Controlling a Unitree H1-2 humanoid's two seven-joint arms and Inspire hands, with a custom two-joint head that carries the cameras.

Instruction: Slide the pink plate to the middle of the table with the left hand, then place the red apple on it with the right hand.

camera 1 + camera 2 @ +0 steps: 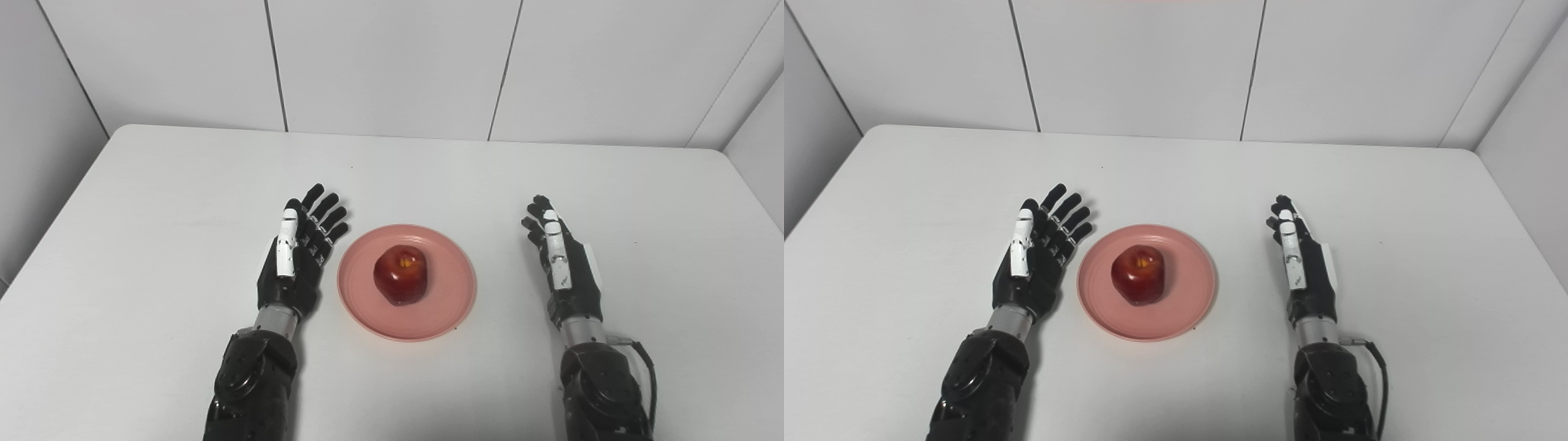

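Observation:
A pink plate lies near the middle of the white table. A red apple rests upright at its centre, stem dimple facing up. My left hand lies just left of the plate, fingers spread and straight, holding nothing, a small gap from the rim. My right hand stands edge-on well to the right of the plate, fingers extended, nothing in it. In the right eye view the plate, apple, left hand and right hand stand the same way.
The white table runs back to a white panelled wall. Side walls close in at the left and right edges. Nothing else stands on the table.

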